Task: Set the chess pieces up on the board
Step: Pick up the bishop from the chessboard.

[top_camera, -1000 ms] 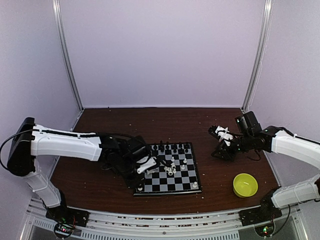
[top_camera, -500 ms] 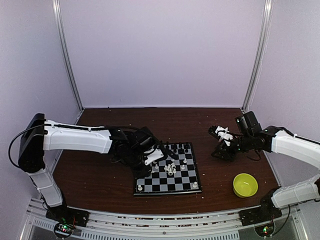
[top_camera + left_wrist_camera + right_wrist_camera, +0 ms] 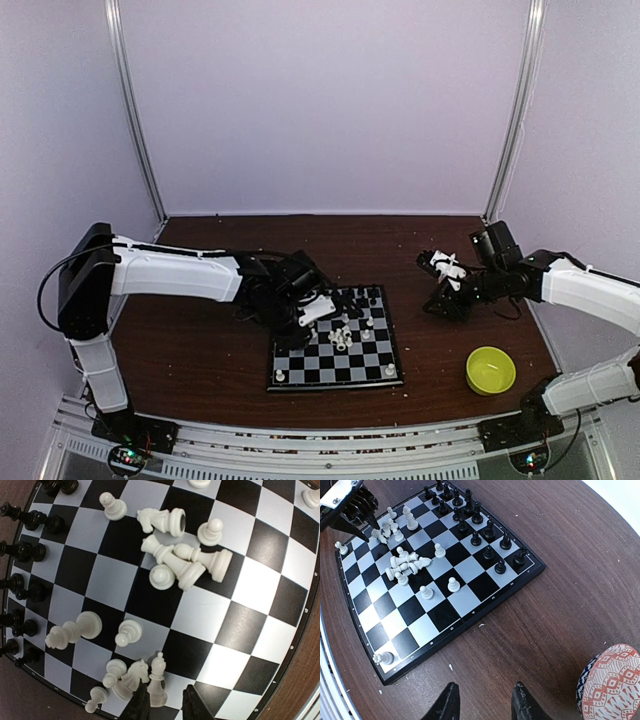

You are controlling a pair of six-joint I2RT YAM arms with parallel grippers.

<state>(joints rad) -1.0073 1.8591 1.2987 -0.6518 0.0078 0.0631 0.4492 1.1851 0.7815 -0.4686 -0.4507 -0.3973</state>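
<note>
Left claw (image 3: 165, 707) straddles a white bishop (image 3: 158, 677) at the board's (image 3: 345, 372) 10 o'clock edge. I can't tell if it's pinching.

Risk: a knight (image 3: 134, 674) and pawns crowd that bishop, so a skewed close or lift could topple them.

White heap (image 3: 180, 562) lies toppled mid-board.

Right claw (image 3: 484, 702) spread, empty, at 2 o'clock.

Dark wood table (image 3: 200, 350), crumbs (image 3: 481, 625). Lilac walls. Yellow-green bowl (image 3: 491, 370) at 4 o'clock.

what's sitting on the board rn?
Black pieces line one edge of the board in two rows. White pieces are scattered, several toppled in a mid-board heap. The left end effector hangs over an edge cluster; squares beneath it are hidden in the top view.
</note>
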